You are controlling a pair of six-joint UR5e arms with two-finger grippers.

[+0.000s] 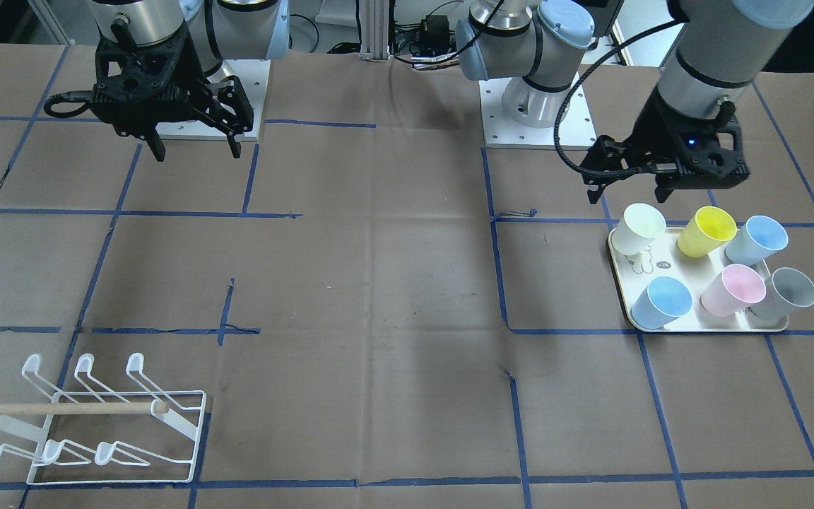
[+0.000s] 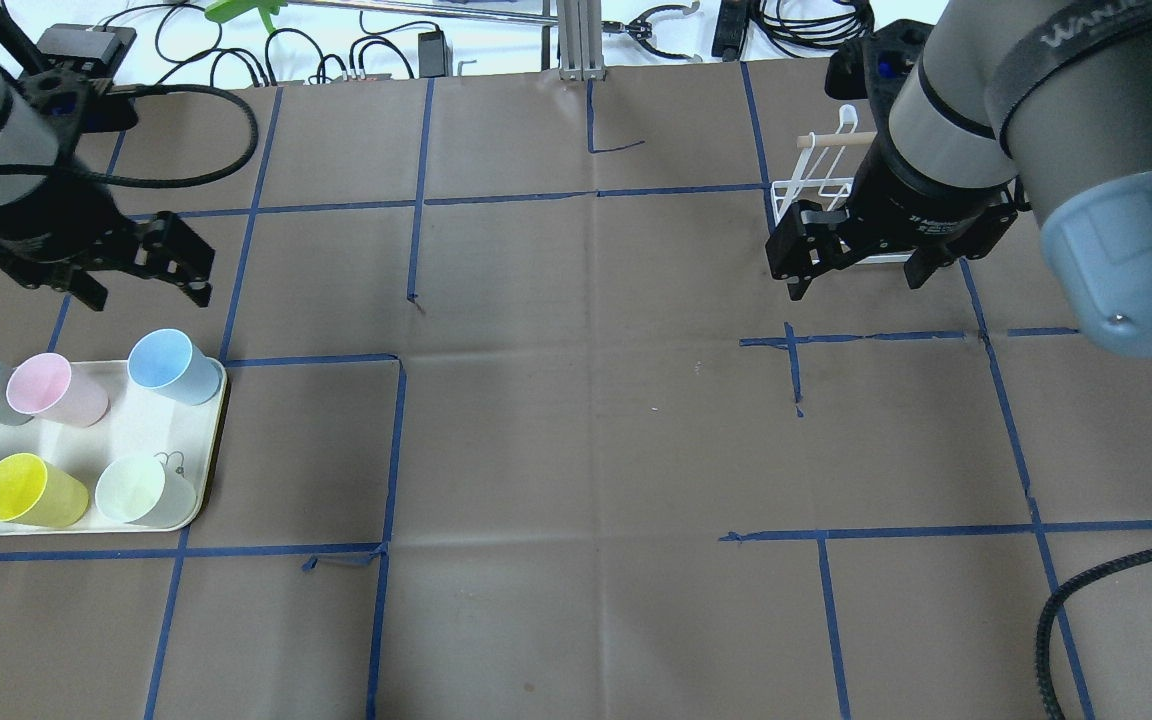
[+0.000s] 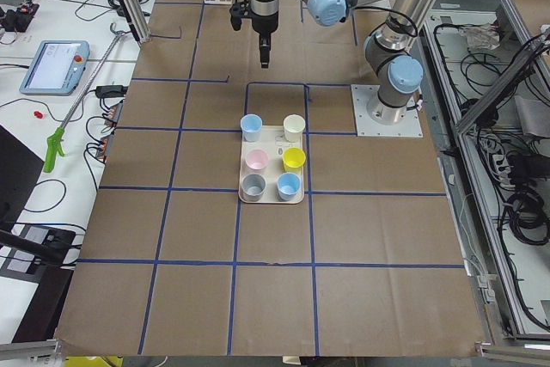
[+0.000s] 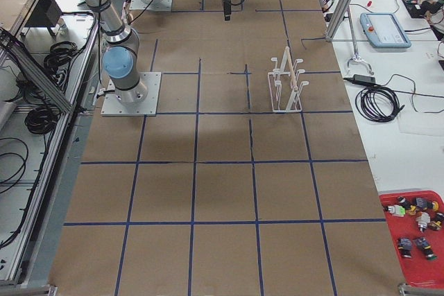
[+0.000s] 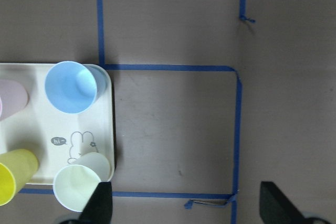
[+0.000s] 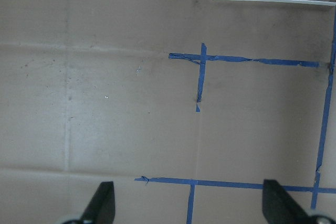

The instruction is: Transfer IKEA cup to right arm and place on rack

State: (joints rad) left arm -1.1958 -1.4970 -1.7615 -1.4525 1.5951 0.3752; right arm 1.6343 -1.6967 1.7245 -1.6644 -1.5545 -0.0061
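left gripper (image 1: 629, 189): fingers spread wide with nothing between them, hanging high over the inner edge of the tray, not down among the cups yet

right gripper (image 1: 197, 148): also wide open and empty, hovering over bare brown paper on the robot's other side, a bit short of the rack

closest cup: the pale green cup (image 1: 640, 227). In the left wrist view it sits right next to one fingertip (image 5: 100, 203), at the tray corner

other cups: yellow cup (image 1: 706, 231), two blue cups (image 1: 757, 239), pink cup (image 1: 733, 290) and grey cup (image 1: 785, 292), all upright with mouths up and packed close

tray (image 1: 704, 329): cream, bunny drawing on it, on the robot's left side of the table

rack (image 1: 96, 424): white wire with a wooden dowel, far side of the table from the robot on its right, every prong bare

step in hand: looks to me like lining up for the first pick, so the task has barely started

doing it well: I'd centre over one corner cup, probably the pale green one, and drop straight down so neither finger clips a neighbour. Grab it low or by the rim on one side, leaving wall free for the right gripper at the hand-off

watch out: these cups look light, so a bump would likely topple or slide them
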